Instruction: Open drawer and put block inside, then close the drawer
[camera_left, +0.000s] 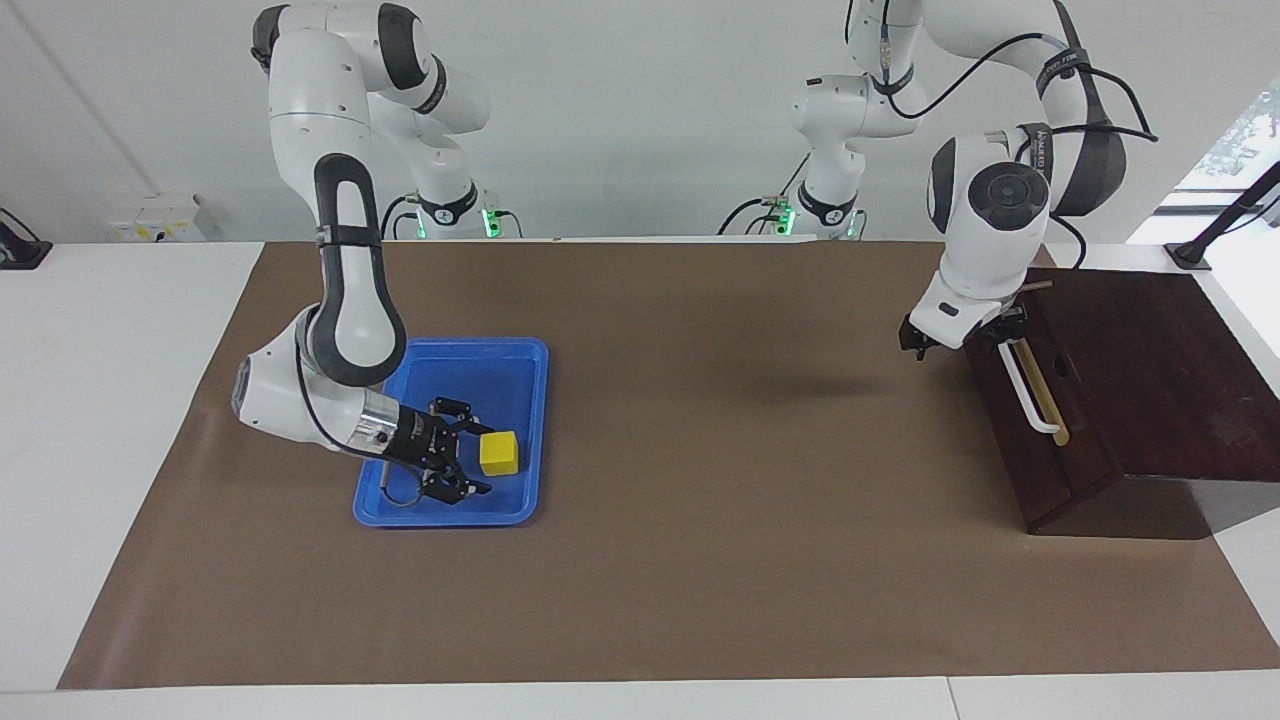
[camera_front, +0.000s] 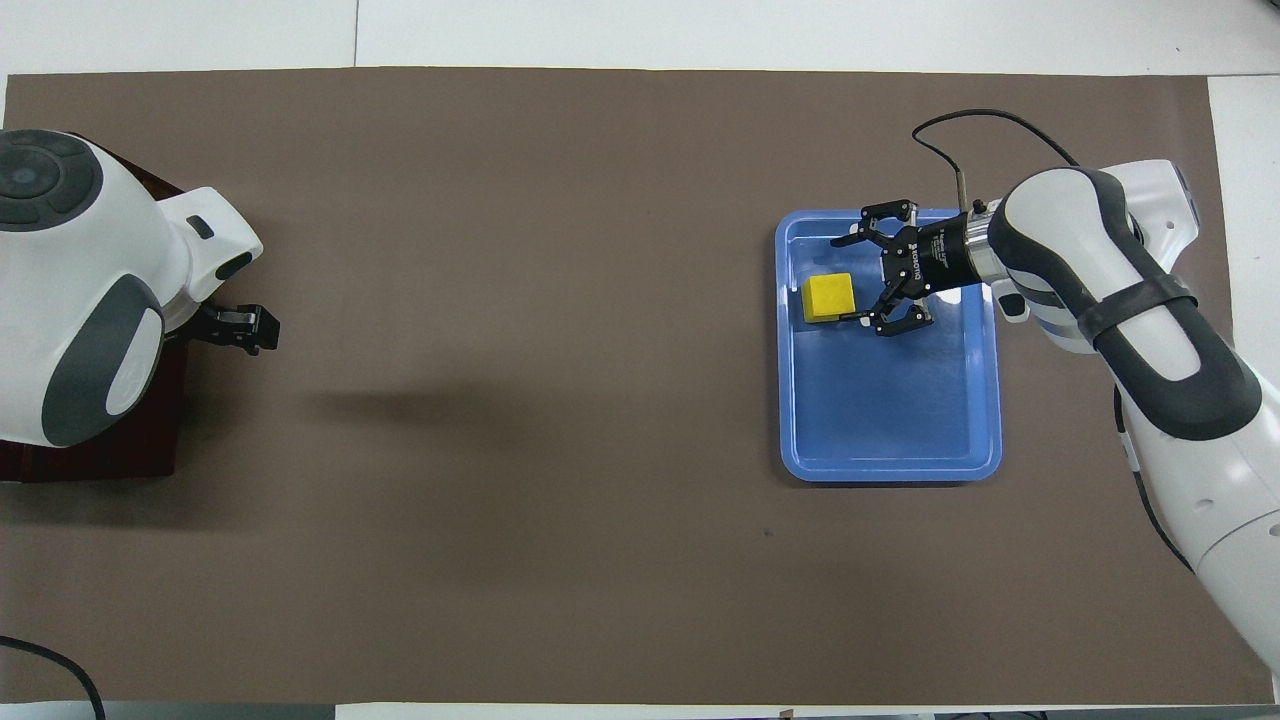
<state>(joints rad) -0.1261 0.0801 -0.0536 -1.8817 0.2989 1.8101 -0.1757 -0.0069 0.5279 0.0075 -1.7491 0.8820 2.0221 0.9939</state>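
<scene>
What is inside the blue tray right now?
The yellow block lies in the blue tray, with the open right gripper beside it. The gripper covers a patch of tray floor; nothing else shows.

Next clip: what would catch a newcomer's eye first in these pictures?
The yellow block in the blue tray toward the right arm's end of the table, with the right claw open, low in the tray and right beside it. Next, the dark wooden box with its drawer shut at the left arm's end, the open left claw by the upper end of its white handle.
</scene>
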